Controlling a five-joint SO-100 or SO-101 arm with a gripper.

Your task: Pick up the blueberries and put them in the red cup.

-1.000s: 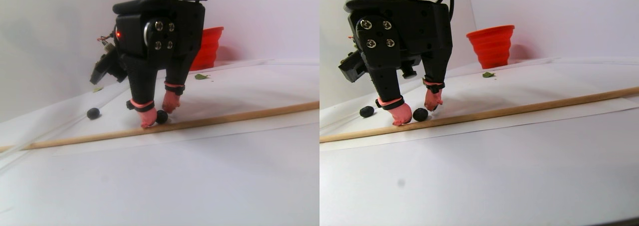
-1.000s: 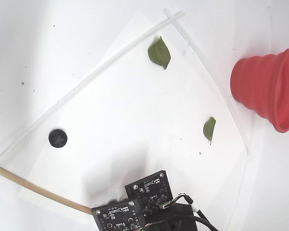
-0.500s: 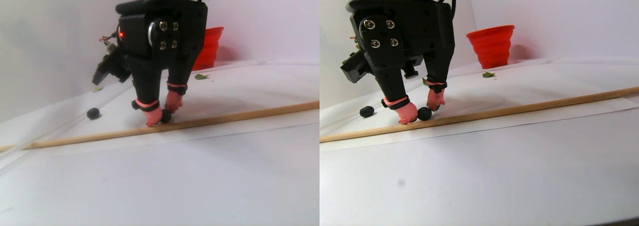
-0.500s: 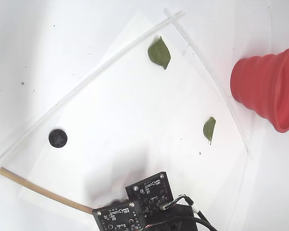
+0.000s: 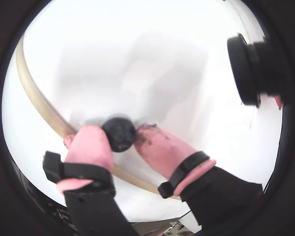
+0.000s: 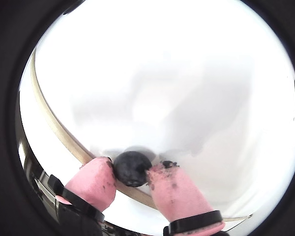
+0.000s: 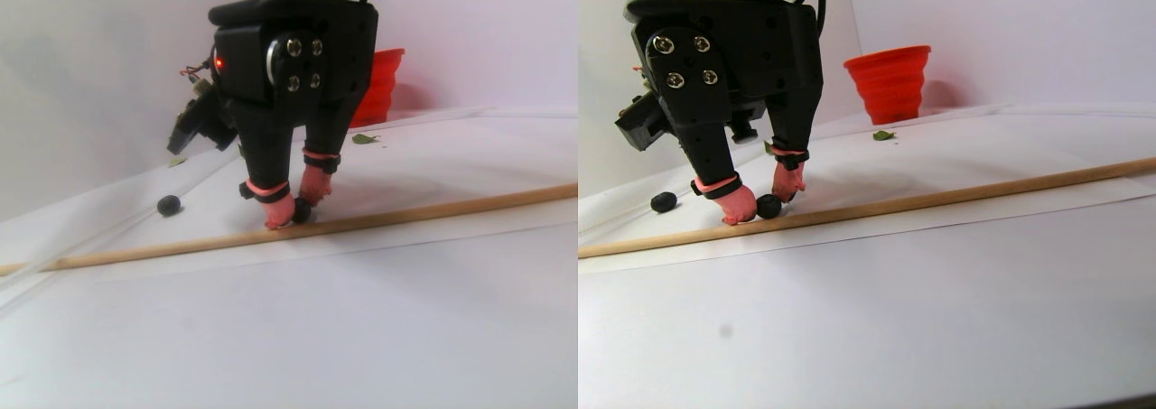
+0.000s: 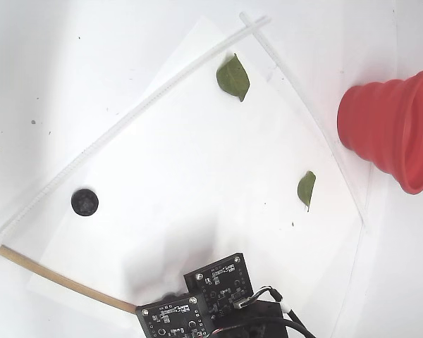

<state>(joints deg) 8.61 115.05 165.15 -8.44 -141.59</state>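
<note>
One blueberry (image 5: 119,133) (image 6: 132,168) lies on the white paper right against the wooden stick (image 6: 54,128). My gripper (image 6: 131,173) is shut on it, and both pink fingertips (image 6: 96,179) press its sides in both wrist views. The stereo pair view shows the same grip (image 7: 294,209) low at the table surface. A second blueberry (image 8: 84,202) (image 7: 168,205) sits alone to the left, apart from the gripper. The red cup (image 8: 391,130) (image 7: 890,84) stands upright at the far right edge. In the fixed view the arm's boards (image 8: 197,303) hide the fingers and the gripped berry.
Two green leaves (image 8: 233,76) (image 8: 307,189) lie on the paper, one of them between the gripper and the cup. White plastic strips (image 8: 127,120) border the sheet's far edges. The wooden stick (image 7: 433,212) runs along its near edge.
The fingers have closed inward on the berry beside the stick; a second ago they stood apart around it. The loose berry, leaves and cup have not moved.
</note>
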